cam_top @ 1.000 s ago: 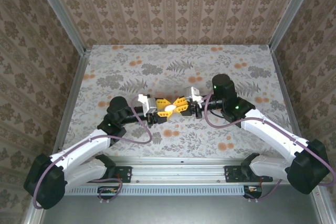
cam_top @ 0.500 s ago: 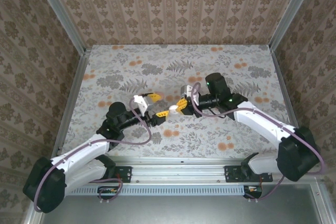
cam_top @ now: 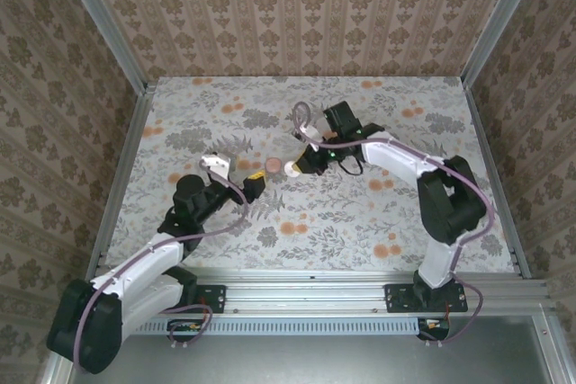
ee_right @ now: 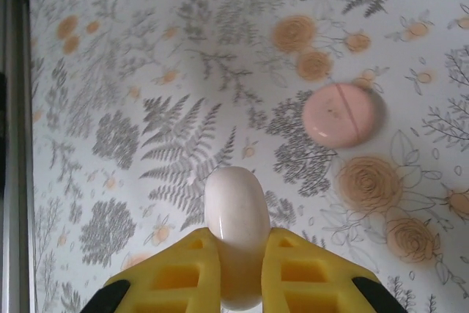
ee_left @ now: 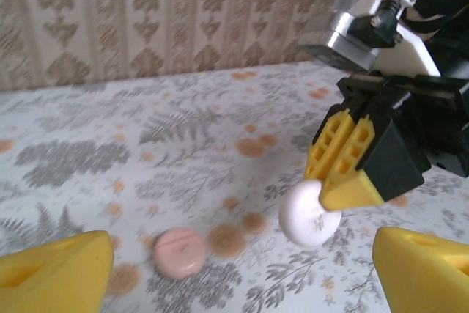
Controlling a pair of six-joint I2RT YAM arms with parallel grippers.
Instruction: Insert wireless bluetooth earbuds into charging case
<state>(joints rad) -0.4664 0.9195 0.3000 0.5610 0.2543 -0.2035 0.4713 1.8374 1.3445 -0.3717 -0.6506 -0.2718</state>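
My right gripper (ee_right: 236, 243) is shut on a cream-white round disc (ee_right: 236, 207), held edge-on between its yellow fingers; it looks like a closed charging case. From above, the disc (cam_top: 291, 167) hangs just over the table at the centre, at the tip of the right gripper (cam_top: 299, 165). A salmon-pink round disc (cam_top: 273, 165) with a seam lies flat on the table just left of it. My left gripper (ee_left: 242, 276) is open and holds nothing. It faces the white disc (ee_left: 308, 214) and the pink disc (ee_left: 178, 252) from the left. The earbuds are out of view.
The table (cam_top: 360, 213) has a flowered cover and is walled by patterned panels with metal posts (cam_top: 108, 33). The right arm (cam_top: 396, 155) reaches across the middle from the right. The left arm (cam_top: 180, 213) lies low at the front left.
The left gripper opened, let go of the white disc and drew back to the left. The right gripper carried the disc down and toward the back. The pink disc now shows on the table.
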